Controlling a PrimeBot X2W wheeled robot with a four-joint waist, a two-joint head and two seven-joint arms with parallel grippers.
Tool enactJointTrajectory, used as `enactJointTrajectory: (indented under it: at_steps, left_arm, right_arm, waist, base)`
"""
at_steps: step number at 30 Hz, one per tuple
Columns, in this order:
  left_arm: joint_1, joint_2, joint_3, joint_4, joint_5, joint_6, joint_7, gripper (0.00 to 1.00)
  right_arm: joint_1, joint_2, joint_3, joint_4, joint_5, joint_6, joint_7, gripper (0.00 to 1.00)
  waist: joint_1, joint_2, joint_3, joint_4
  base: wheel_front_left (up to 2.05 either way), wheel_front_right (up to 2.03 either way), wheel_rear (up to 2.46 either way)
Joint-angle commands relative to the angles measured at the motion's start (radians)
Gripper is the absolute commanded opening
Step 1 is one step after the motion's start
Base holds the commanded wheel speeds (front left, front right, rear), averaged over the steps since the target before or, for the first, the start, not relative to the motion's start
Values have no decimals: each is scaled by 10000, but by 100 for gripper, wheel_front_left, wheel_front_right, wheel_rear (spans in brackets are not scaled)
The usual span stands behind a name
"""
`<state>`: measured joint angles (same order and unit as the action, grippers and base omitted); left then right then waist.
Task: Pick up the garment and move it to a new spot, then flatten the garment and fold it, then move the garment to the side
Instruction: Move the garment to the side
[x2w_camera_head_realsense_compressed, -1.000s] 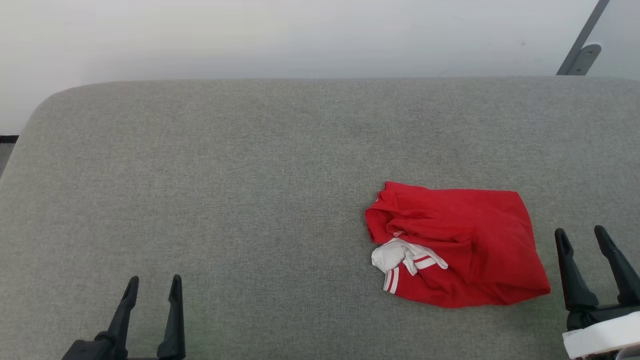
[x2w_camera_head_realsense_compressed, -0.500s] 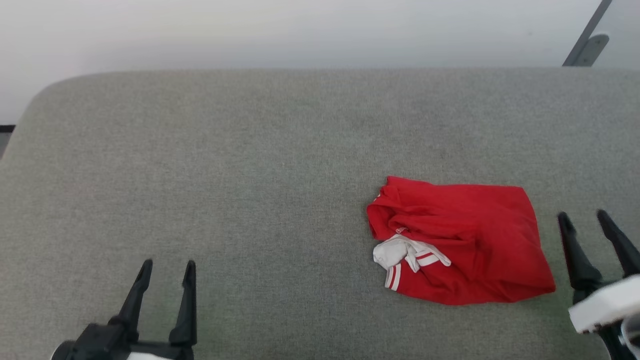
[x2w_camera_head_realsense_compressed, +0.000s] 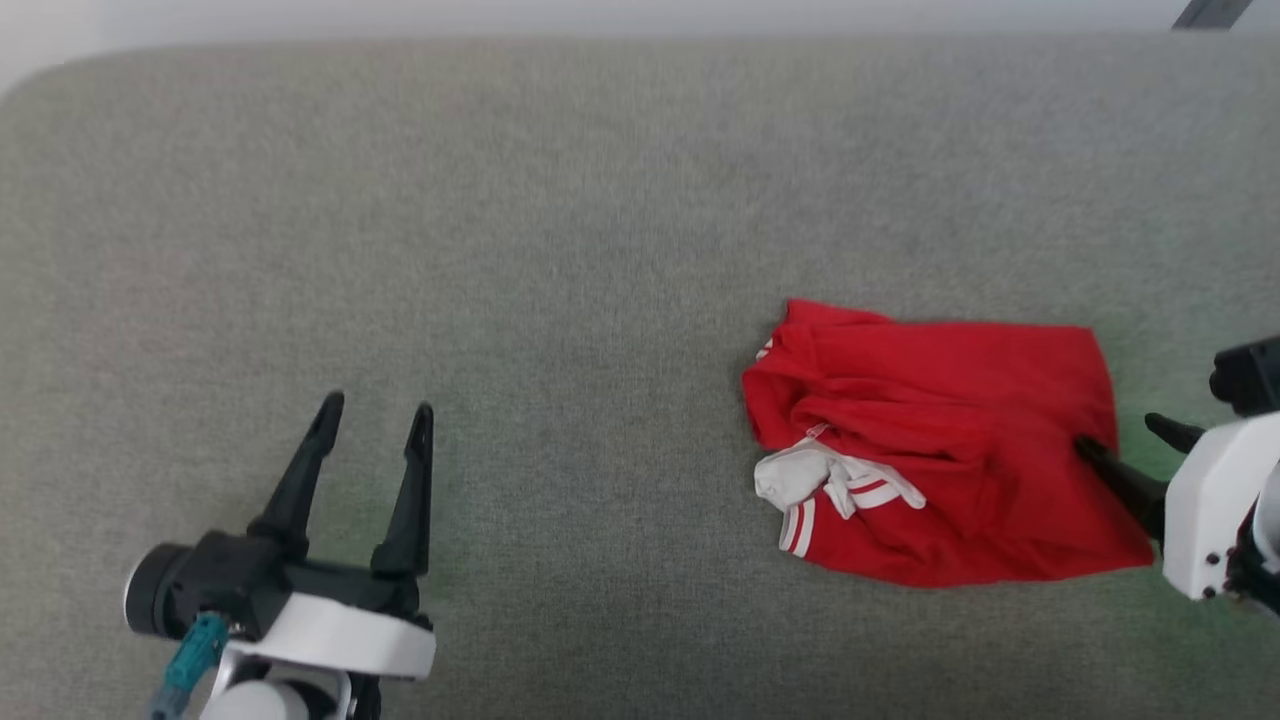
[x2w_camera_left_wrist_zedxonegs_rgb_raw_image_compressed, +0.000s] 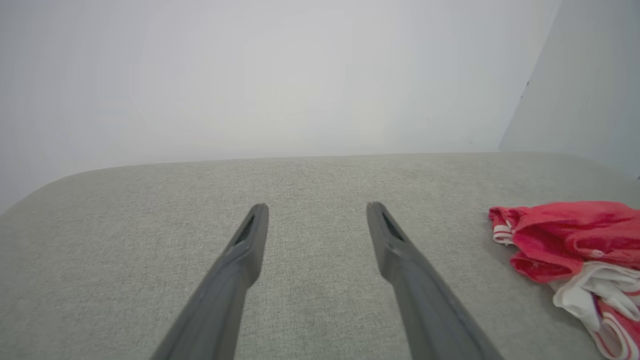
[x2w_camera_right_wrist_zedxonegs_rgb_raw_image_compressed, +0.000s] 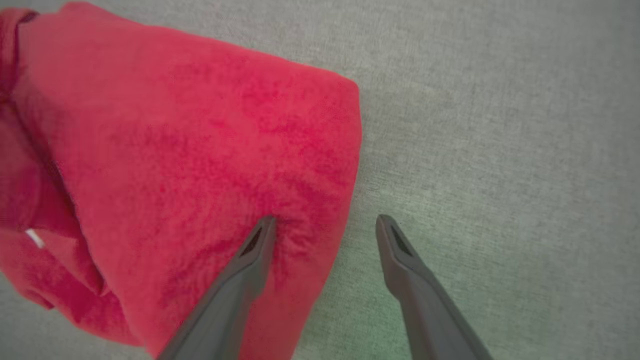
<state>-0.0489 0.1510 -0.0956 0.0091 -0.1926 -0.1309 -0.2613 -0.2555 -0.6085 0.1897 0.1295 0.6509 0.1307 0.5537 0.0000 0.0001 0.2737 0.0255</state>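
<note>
The garment is a crumpled red heap with a white striped cuff at its left side, lying right of centre on the grey padded surface. My right gripper is open at the garment's right edge. In the right wrist view one finger lies over the red cloth and the other over bare surface, the right gripper straddling that edge. My left gripper stands open over bare surface at the lower left, well apart from the garment; nothing is between the left gripper's fingers.
The padded surface has a rounded far-left corner, with a pale wall behind its far edge. A grey metal bracket shows at the top right. Bare surface stretches left of and beyond the garment.
The head camera has tipped downward. Both grippers have come forward; the right one has swung left, and one of its fingers now lies over the garment's right edge.
</note>
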Motion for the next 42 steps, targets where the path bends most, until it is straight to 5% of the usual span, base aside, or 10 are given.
enactJointTrajectory:
  at_steps: [1,11,12,14,15,22,31,42]
  left_arm:
    - [-171,-4,-4,2,15,12,-53,100]
    - [-1225,53,-259,108,5,12,-53,100]
    - [-1307,68,-269,148,8,12,-53,100]
    - [-1445,102,-272,212,34,10,-53,100]
    - [-1511,119,-263,234,47,12,-53,100]
    - [-1758,357,-207,261,91,12,-53,100]
    - [-2567,1182,-513,-62,258,10,-53,100]
    - [-5669,2646,-1967,-191,-10,12,-53,100]
  right_arm:
    - [-144,-15,-23,-78,83,-2,113,100]
    - [-387,237,445,-40,484,-2,1444,100]
    - [-361,288,560,-11,497,-2,1479,91]
    - [-347,353,748,27,563,-2,1498,5]
    - [-342,360,837,21,593,-2,1503,0]
    - [-671,139,553,-82,715,-40,846,0]
    - [-912,-288,-1094,-242,796,-23,-229,0]
    - [-2857,-987,-3091,2650,916,-3,-1169,0]
  waist:
    - [0,-1,318,23]
    - [0,-1,1543,58]
    - [0,-1,1611,48]
    - [0,-1,1708,5]
    - [0,-1,1750,-37]
    - [0,-1,1883,-650]
    - [0,-1,2686,-2154]
    - [0,-1,4305,-2997]
  base:
    - [0,0,0]
    - [0,0,0]
    - [0,0,0]
    - [0,0,0]
    - [0,0,0]
    - [0,0,0]
    - [0,0,0]
    - [0,0,0]
